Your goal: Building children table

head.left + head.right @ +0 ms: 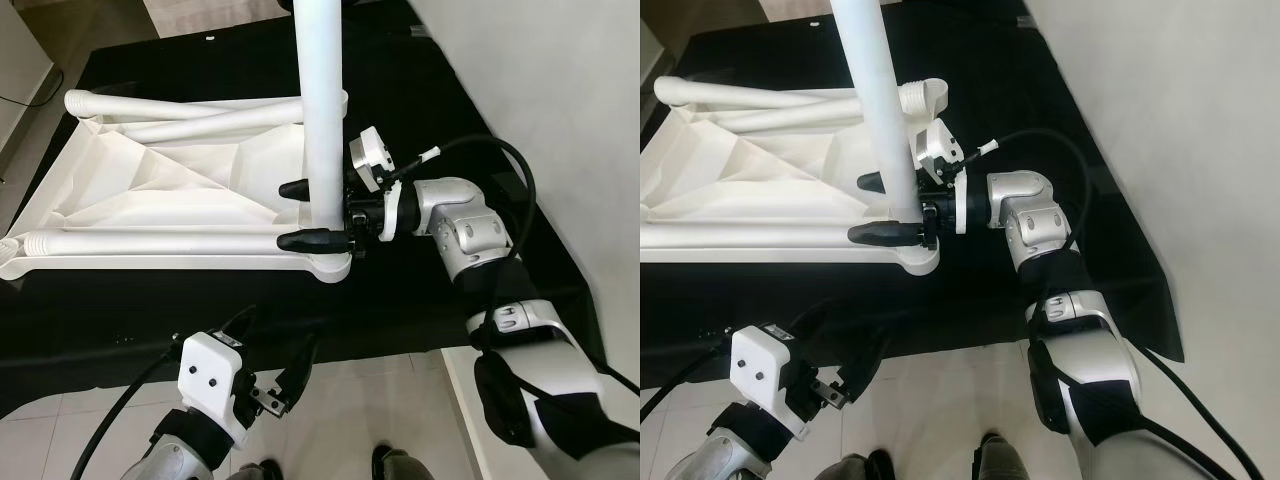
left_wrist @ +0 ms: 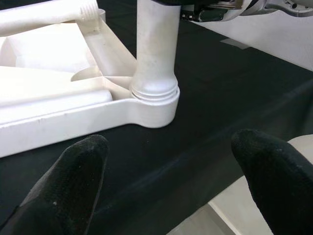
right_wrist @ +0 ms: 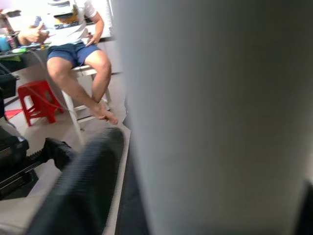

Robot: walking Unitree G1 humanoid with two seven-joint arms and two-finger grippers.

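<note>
- A white tabletop (image 1: 150,185) lay upside down on a black cloth (image 1: 420,120) spread over a table, its ribbed underside facing up.
- One white table leg (image 1: 322,110) stood upright in the socket at the tabletop's near right corner (image 2: 151,105), the corner closest to the robot.
- The right gripper (image 1: 312,213) reached in from the right at that corner, its two black fingers (image 1: 305,240) set on either side of the upright leg low down and open around it.
- In the right wrist view the leg (image 3: 215,117) stood hard against the camera, blocking most of what lay behind.
- Two loose legs (image 1: 190,120) lay flat inside the tabletop near its far edge, and another (image 1: 150,242) lay along its near edge.
- The left gripper (image 1: 270,360) hovered over the cloth's near edge, just short of the tabletop, with its jaws apart and nothing between them.
- Pale floor tiles (image 1: 400,390) showed beyond the cloth's near edge, and a white wall (image 1: 560,90) ran along its right edge.
- Past the leg in the right wrist view, a person (image 3: 73,39) sat on a chair, with a red stool (image 3: 36,100) beside them.
</note>
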